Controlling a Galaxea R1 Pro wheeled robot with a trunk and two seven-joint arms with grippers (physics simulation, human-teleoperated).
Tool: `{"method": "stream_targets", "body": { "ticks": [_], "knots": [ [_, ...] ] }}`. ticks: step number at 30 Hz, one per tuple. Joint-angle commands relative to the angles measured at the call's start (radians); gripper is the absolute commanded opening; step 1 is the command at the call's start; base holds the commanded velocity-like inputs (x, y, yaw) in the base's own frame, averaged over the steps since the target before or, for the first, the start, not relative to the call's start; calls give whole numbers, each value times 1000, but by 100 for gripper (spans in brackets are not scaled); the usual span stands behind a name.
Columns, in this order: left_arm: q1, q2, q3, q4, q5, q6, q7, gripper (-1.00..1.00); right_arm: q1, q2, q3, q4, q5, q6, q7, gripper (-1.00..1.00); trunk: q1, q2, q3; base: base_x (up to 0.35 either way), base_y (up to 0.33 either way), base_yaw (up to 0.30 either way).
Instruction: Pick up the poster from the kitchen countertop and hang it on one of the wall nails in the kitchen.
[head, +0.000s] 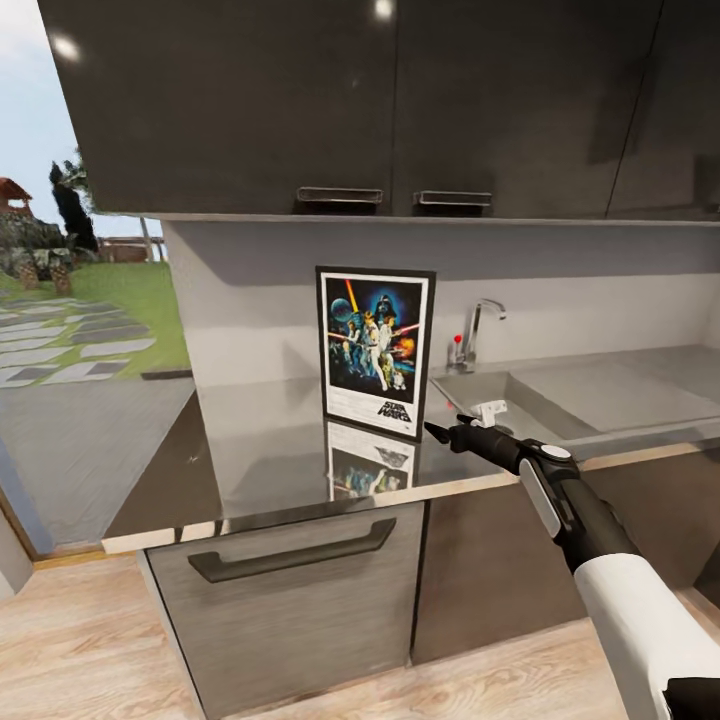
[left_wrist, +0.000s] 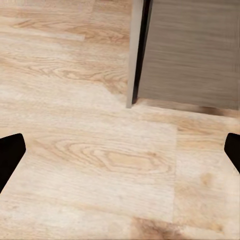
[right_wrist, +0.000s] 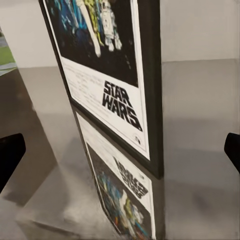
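The framed Star Wars poster (head: 375, 350) stands upright on the glossy kitchen countertop (head: 270, 450), clear of the grey backsplash, and is mirrored in the slab. My right gripper (head: 447, 424) is open just right of the poster's lower right corner, a little above the counter. In the right wrist view the poster's black frame edge (right_wrist: 152, 100) stands between the spread fingertips (right_wrist: 10, 160), close ahead and untouched. My left gripper (left_wrist: 120, 155) hangs open over the wooden floor with nothing in it. The wall nails are out of view.
A sink (head: 580, 390) with a chrome faucet (head: 478, 330) lies right of the poster. Dark upper cabinets (head: 350, 100) hang low above it. A grey drawer with a bar handle (head: 290, 555) sits under the counter's pale edge. A garden shows at far left.
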Motion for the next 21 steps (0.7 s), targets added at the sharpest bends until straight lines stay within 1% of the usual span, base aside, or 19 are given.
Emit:
{"method": "stream_targets", "body": {
  "ticks": [1,10,16,21],
  "knots": [
    [0,0,3,-1,-1,-2,-6,100,0,-1,2,-1,-11,8,-1,100,0,0,-1,183,-3,0],
    [0,0,3,-1,-1,-2,-6,100,1,2,4,3,-10,-29,-1,100,0,0,-1,65,2,0],
    [0,1,3,-1,-1,-2,-6,100,1,3,5,20,-9,-35,-1,100,0,0,-1,132,119,0],
    [0,0,3,-1,-1,-2,-6,100,1,3,5,24,-9,-37,-1,100,0,0,-1,56,53,0]
  ]
}}
